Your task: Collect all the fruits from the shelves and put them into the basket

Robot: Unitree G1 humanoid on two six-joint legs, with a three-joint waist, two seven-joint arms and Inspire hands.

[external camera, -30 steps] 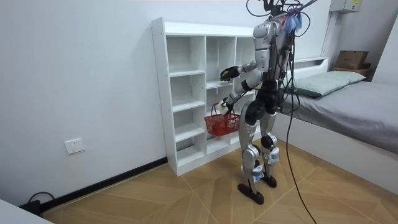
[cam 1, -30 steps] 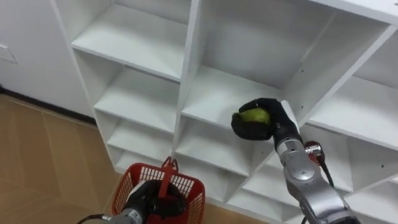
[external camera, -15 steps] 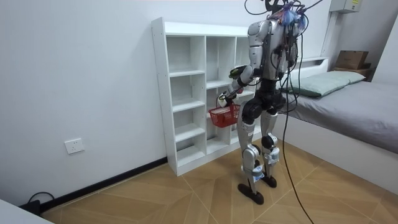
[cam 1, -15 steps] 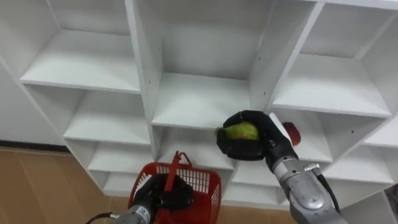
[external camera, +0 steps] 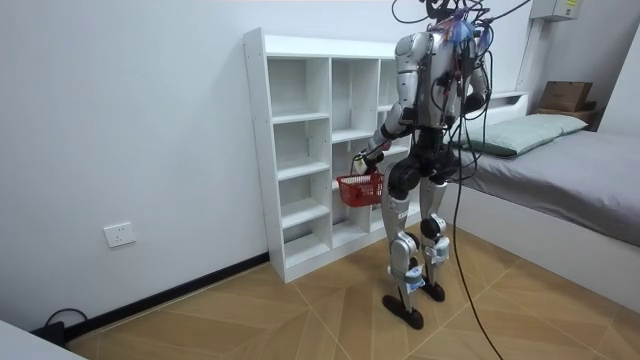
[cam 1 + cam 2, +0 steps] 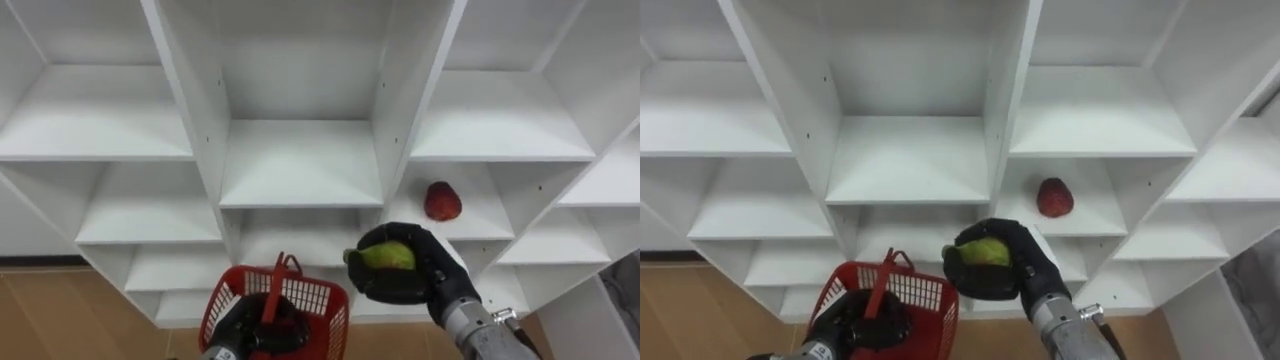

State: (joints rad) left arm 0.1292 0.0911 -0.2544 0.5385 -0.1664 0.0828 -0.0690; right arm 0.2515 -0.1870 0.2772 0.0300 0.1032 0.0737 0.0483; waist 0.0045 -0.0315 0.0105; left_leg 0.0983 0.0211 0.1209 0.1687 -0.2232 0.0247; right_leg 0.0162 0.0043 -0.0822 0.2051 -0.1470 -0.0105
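My right hand [image 6: 425, 288] curls tightly round a smooth yellow-green fruit [image 6: 386, 257]; my left hand [image 6: 245, 330] grips the red basket [image 6: 318, 297] by its handle [image 6: 273, 293].

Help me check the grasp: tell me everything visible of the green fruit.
The green fruit looks pear-shaped, smooth and yellow-green. The right hand curls dark fingers round its sides and underside, leaving its top bare. It is held before the white shelves, up and right of the red basket, apart from it.
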